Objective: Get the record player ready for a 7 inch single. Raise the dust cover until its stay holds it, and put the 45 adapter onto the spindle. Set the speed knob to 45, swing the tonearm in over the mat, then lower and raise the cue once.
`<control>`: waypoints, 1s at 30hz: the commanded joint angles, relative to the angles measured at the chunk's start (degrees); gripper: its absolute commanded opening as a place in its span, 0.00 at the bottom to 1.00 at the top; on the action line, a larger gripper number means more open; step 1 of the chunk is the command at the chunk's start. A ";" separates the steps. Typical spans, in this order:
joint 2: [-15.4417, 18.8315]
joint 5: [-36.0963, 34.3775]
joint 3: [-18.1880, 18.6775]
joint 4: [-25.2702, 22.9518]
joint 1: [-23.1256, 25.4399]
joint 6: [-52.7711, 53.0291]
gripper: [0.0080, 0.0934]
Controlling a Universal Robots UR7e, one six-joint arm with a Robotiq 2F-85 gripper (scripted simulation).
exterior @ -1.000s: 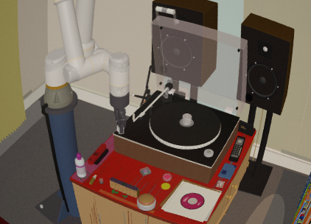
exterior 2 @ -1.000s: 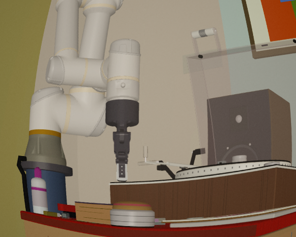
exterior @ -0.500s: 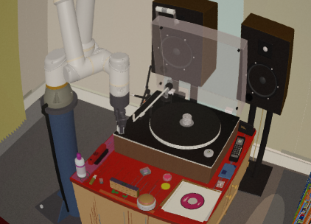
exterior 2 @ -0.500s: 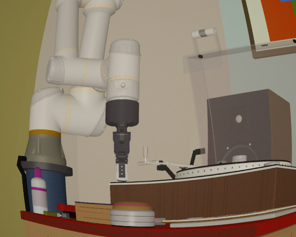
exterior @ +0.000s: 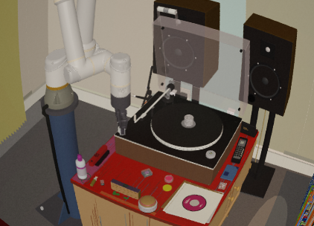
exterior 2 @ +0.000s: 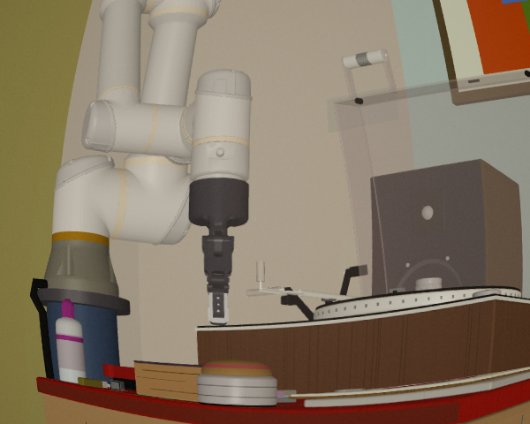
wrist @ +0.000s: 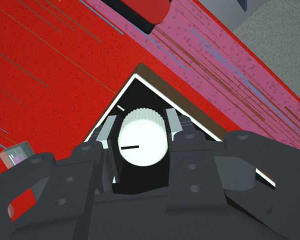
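My gripper (wrist: 142,129) points straight down at the front left corner of the record player (exterior: 178,139) and is closed around the white ribbed speed knob (wrist: 142,137), whose black pointer line aims left in the wrist camera. The clear dust cover (exterior: 201,65) stands raised behind the deck. The 45 adapter (exterior: 188,121) sits at the centre of the black mat (exterior: 186,128). The tonearm (exterior: 152,104) lies along the left side of the platter, its headshell near my gripper. In the side cameras my fingers (exterior 2: 218,310) hide the knob.
Two dark speakers (exterior: 269,65) stand behind the deck. On the red cabinet top in front lie a sleeved single (exterior: 193,202), a round brush (exterior: 147,203), a block (exterior: 125,189), a small bottle (exterior: 81,167) and a remote (exterior: 240,150).
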 commanded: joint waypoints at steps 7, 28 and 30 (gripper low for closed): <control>-0.01 0.00 -0.01 -0.03 0.00 0.00 0.00; -0.01 0.00 -0.01 -0.03 0.00 0.00 0.42; -0.01 0.00 -0.01 -0.03 0.00 0.00 0.46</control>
